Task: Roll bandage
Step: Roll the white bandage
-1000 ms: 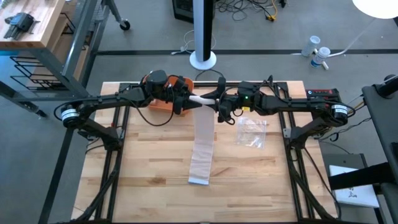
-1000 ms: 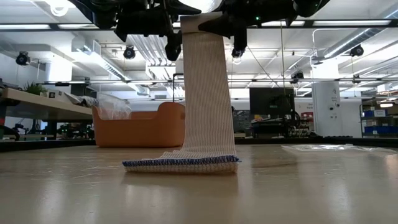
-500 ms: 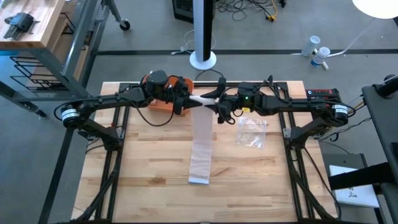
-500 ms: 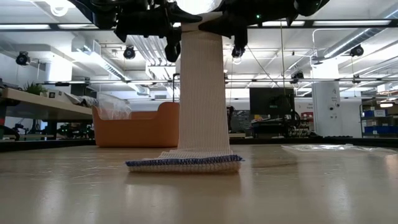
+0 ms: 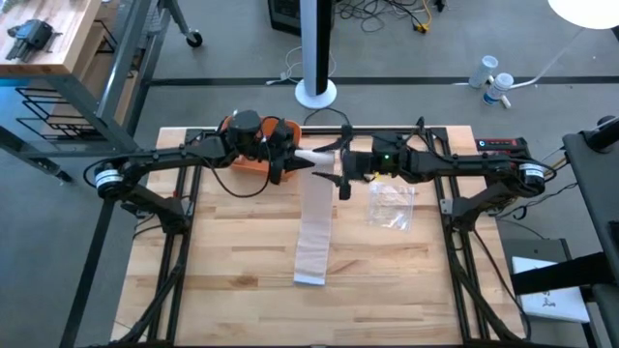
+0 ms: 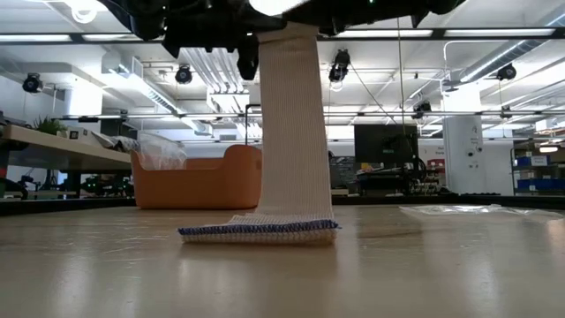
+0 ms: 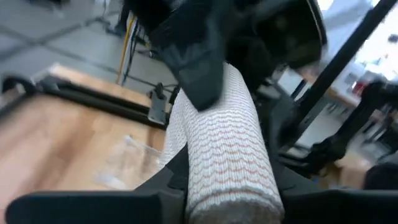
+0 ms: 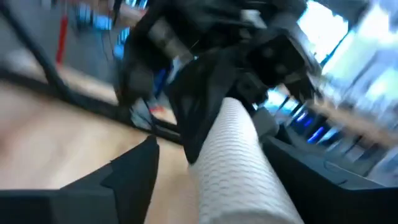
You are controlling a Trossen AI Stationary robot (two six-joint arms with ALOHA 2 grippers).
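My right tool (image 5: 338, 175) has just slackened off the bandage roll (image 5: 311, 156) while my left tool (image 5: 280, 158) stays clenched on it, ready to re-grip for another turn.

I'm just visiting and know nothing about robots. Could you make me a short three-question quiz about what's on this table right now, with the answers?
1. True or false: the loose end of the bandage rests on the table.
2. Which lies beside the hanging strip? A) a clear plastic bag B) a pair of scissors C) a mug
3. Fill in: behind the left claw sits an ______ bin.

Key:
1. True; its blue-edged end lies flat on the wood in the low view.
2. A; the clear plastic bag lies under the right claw.
3. Orange; the orange bin is at the table's far edge.
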